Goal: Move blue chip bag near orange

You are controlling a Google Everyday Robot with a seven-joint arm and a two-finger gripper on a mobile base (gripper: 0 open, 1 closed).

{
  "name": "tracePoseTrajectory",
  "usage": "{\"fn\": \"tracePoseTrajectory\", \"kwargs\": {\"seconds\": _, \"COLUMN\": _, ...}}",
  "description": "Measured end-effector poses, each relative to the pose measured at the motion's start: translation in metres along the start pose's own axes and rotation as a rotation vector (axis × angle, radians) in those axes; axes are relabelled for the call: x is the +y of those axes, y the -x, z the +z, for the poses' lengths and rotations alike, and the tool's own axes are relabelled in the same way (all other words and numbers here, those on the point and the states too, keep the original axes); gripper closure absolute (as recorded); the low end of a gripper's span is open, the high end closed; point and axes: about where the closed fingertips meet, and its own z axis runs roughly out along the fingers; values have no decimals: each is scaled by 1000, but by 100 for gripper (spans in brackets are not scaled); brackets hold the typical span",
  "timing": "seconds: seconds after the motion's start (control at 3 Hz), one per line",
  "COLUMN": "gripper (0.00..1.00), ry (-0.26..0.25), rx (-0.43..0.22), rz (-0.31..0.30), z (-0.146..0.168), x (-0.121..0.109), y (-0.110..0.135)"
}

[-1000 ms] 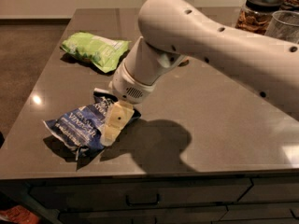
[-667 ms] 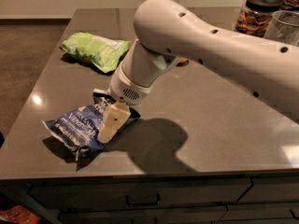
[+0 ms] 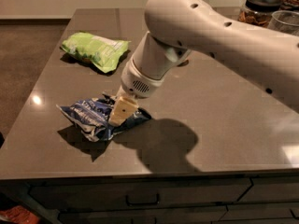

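Note:
The blue chip bag, crinkled navy foil with white lettering, is at the front left of the dark table. My gripper comes down onto the bag's right half and is closing on it. One cream finger shows on top of the foil. The bag's left end looks raised slightly, with a shadow under it. The orange is hidden, most likely behind my arm, which crosses the middle of the view.
A light green chip bag lies at the back left of the table. A dark-lidded jar of snacks and a clear cup stand at the back right. The table's front edge runs just below the blue bag.
The blue chip bag has shifted a little to the right and up with my gripper on it. The arm has swung slightly right. The green bag has not moved.

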Motion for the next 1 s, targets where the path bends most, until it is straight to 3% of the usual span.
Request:
{"fn": "tracePoseTrajectory", "kwargs": {"seconds": 0.33, "gripper": 87, "ry": -89, "rx": 20, "rz": 66, "z": -30, "x": -25, "y": -21}}
{"fn": "tracePoseTrajectory", "kwargs": {"seconds": 0.67, "gripper": 100, "ry": -191, "rx": 34, "rz": 138, "z": -65, "x": -55, "y": -50}}
{"fn": "tracePoseTrajectory", "kwargs": {"seconds": 1.0, "gripper": 100, "ry": -291, "rx": 57, "rz": 198, "z": -99, "x": -83, "y": -79}}
